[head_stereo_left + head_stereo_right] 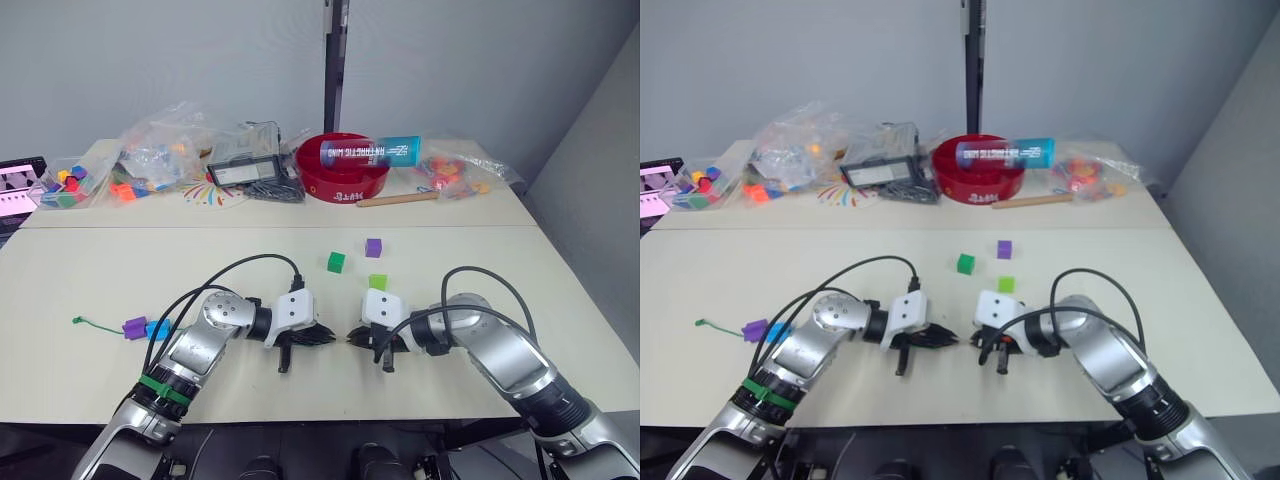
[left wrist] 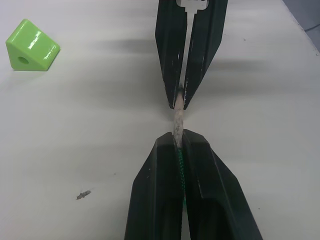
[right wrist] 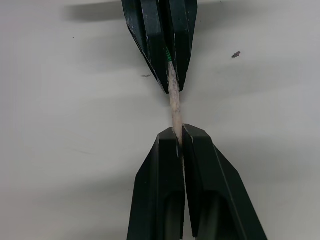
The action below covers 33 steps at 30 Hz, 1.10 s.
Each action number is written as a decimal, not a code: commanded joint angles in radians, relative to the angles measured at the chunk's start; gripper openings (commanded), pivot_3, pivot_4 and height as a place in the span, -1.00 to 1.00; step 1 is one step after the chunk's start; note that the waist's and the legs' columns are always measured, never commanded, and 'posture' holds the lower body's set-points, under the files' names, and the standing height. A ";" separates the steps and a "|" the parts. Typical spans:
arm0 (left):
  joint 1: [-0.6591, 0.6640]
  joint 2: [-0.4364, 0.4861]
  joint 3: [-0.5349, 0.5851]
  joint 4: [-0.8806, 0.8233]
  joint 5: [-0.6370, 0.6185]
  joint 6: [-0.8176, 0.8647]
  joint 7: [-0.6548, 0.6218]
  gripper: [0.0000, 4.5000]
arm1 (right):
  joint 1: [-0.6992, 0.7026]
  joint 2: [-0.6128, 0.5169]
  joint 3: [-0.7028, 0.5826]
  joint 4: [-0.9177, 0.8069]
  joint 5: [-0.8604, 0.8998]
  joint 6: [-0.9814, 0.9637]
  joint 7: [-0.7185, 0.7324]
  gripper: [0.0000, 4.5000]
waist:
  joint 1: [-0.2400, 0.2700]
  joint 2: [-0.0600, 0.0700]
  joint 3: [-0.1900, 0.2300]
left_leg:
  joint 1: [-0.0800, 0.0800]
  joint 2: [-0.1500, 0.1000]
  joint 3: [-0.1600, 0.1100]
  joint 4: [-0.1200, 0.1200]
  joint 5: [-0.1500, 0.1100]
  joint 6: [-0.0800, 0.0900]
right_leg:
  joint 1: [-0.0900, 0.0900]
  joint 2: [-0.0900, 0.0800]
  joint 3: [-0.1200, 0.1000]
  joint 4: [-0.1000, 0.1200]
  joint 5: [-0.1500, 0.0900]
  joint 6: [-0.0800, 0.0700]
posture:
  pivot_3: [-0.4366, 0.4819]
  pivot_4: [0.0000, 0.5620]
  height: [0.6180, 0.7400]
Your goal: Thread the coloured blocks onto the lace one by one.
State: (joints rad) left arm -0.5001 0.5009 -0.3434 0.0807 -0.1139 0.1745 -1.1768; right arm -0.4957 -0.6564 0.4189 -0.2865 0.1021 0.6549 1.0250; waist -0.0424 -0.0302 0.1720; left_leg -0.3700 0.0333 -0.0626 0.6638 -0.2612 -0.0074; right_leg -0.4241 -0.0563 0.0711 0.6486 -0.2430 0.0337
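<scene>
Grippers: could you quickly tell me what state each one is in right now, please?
Left gripper: shut on the lace, gripping at its pale tip.
Right gripper: shut on the same tip, from the opposite side.

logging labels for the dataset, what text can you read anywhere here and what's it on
White lettering runs along the blue tube lying across the red bowl: too blurred to read.
White lettering on the red bowl's front: too small to read.
Pale label on the black device: unreadable.
No other text shows.
</scene>
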 commanded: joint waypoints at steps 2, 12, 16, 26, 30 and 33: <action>-0.018 -0.012 0.005 -0.019 0.001 -0.018 0.012 -0.99 | -0.009 0.000 -0.001 -0.031 0.012 0.007 0.012 -1.00 | 0.000 0.000 0.000 | 0.000 0.000 0.000 0.000 0.000 0.000 | 0.000 0.000 0.000 0.000 0.000 0.000 | -0.05 -0.47 0.85; 0.007 0.022 0.033 -0.028 -0.018 -0.011 0.000 -1.00 | 0.050 0.008 -0.173 -0.125 0.147 0.099 -0.028 0.18 | 0.002 0.000 0.000 | 0.000 0.000 -0.001 0.000 0.000 0.000 | 0.000 0.000 0.000 0.000 0.000 0.000 | -0.05 -0.47 0.85; 0.028 0.054 0.057 -0.043 -0.033 0.001 -0.002 -1.00 | 0.093 0.054 -0.326 -0.136 0.223 0.168 -0.125 0.85 | 0.001 0.000 0.000 | 0.000 0.000 -0.001 0.000 0.000 0.000 | 0.001 -0.001 0.000 0.000 0.000 0.000 | -0.05 -0.47 0.85; 0.083 0.109 0.091 -0.090 -0.048 0.024 -0.002 -1.00 | 0.203 0.333 -0.391 -0.058 0.077 0.048 -0.580 0.98 | 0.000 0.000 0.000 | 0.000 0.000 0.000 0.000 0.000 0.000 | 0.000 -0.001 0.000 0.000 0.000 0.000 | -0.05 -0.47 0.85; 0.086 0.113 0.094 -0.097 -0.048 0.027 -0.002 -1.00 | 0.207 0.436 -0.386 -0.024 0.016 -0.017 -0.724 0.98 | -0.001 0.000 0.000 | 0.000 0.000 0.000 0.000 0.000 0.000 | 0.000 -0.001 0.000 0.000 0.000 0.000 | -0.05 -0.47 0.85; 0.087 0.114 0.095 -0.097 -0.047 0.026 -0.001 -1.00 | 0.205 0.491 -0.379 0.013 -0.037 -0.061 -0.824 0.98 | -0.001 0.000 0.000 | 0.000 0.000 0.000 0.000 0.000 0.000 | 0.000 -0.001 0.000 0.000 0.000 0.000 | -0.05 -0.47 0.85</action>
State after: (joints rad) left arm -0.4145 0.6045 -0.2658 0.0135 -0.1489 0.2006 -1.1803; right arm -0.2806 -0.1751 0.0387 -0.2694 0.0921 0.6355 0.2529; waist -0.0434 -0.0298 0.1719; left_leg -0.3700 0.0330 -0.0629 0.6638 -0.2612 -0.0075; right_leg -0.4241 -0.0568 0.0710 0.6489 -0.2428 0.0340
